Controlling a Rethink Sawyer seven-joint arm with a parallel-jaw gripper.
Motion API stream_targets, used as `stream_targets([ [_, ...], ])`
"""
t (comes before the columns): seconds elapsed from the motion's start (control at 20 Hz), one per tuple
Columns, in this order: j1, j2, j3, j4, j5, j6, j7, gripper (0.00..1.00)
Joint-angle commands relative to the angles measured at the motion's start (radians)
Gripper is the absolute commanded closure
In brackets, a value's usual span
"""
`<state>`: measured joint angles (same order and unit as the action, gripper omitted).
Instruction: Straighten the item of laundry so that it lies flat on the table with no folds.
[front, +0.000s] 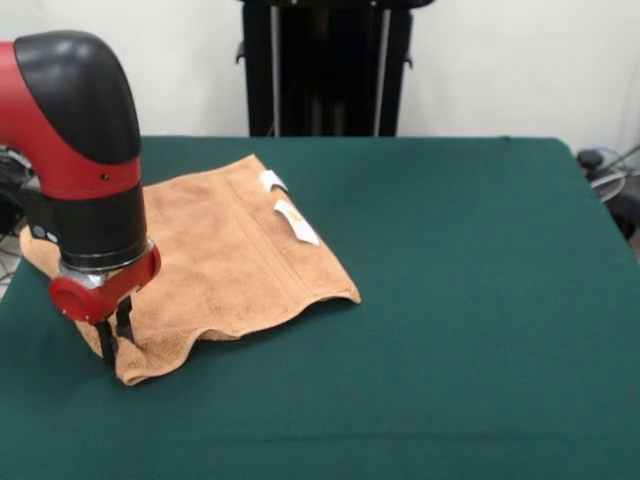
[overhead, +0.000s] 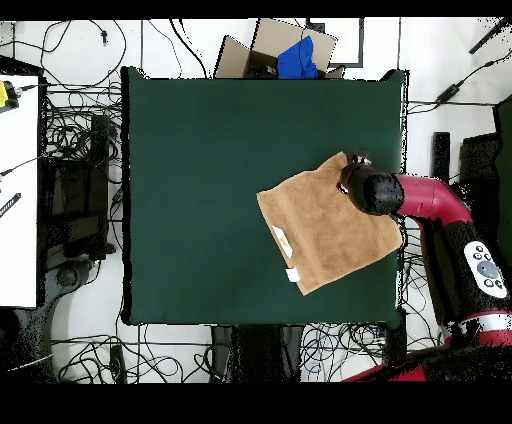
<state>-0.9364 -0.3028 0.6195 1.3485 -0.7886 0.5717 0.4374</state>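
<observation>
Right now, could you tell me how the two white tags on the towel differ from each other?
In the front view, the farther tag is shorter and plain white; the nearer tag is longer, narrower and carries a faint yellowish mark. Both are white and sit along the same edge of the towel.

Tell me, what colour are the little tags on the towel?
White. The two tags sit on one edge of the orange-tan towel, clearest in the front view.
</observation>
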Motion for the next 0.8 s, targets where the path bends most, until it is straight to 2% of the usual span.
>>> stream_targets([
  [0.05,0.037,0.052,-0.067,0.008,-0.126,-0.173,0.081,1.0],
  [0.3,0.041,0.008,-0.069,0.03,-0.121,-0.178,0.068,1.0],
  [0.55,0.051,-0.102,-0.115,0.102,-0.127,-0.234,0.158,1.0],
  [0.8,0.045,-0.135,-0.124,0.125,-0.117,-0.23,0.165,1.0],
])
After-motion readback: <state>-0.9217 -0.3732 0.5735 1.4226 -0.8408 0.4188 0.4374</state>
